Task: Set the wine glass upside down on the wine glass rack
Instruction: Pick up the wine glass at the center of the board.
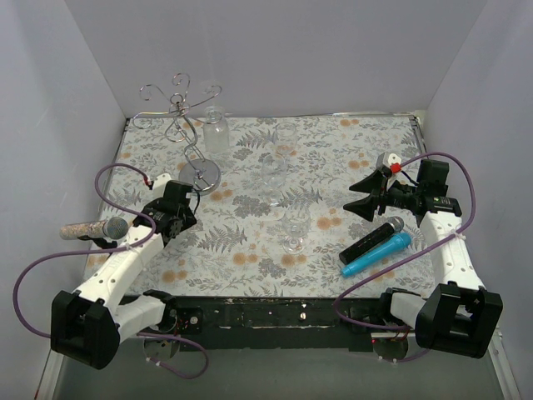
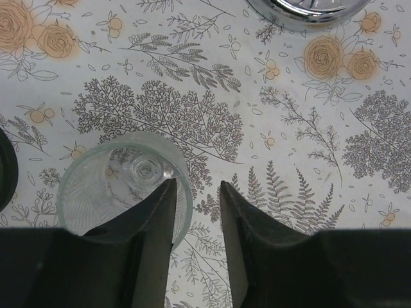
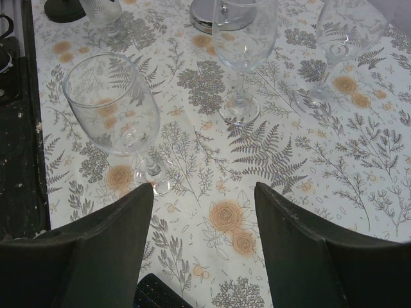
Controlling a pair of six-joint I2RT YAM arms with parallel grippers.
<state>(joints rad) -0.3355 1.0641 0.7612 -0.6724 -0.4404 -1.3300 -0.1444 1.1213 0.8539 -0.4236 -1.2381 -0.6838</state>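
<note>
The wine glass rack [image 1: 185, 108] stands at the back left, a silver wire stand with curled arms on a round shiny base [image 1: 204, 172], [image 2: 308, 9]. My left gripper [image 1: 176, 212] hangs just in front of that base, over a ribbed wine glass [image 2: 115, 186] seen from above. The left gripper [image 2: 198, 186] has a narrow gap. Its left finger [image 2: 151, 218] covers the glass's rim, whose edge shows in the gap, apart from the right finger. Clear wine glasses [image 1: 293, 233], [image 1: 273, 171] stand upright mid-table. My right gripper [image 1: 364, 198], [image 3: 204, 186] is open and empty.
Another clear glass [image 1: 215, 133] hangs upside down at the back from the rack. A black microphone [image 1: 371, 240] and a blue one [image 1: 376, 254] lie under the right arm. A grey microphone [image 1: 92, 229] lies at the left edge. White walls enclose the table.
</note>
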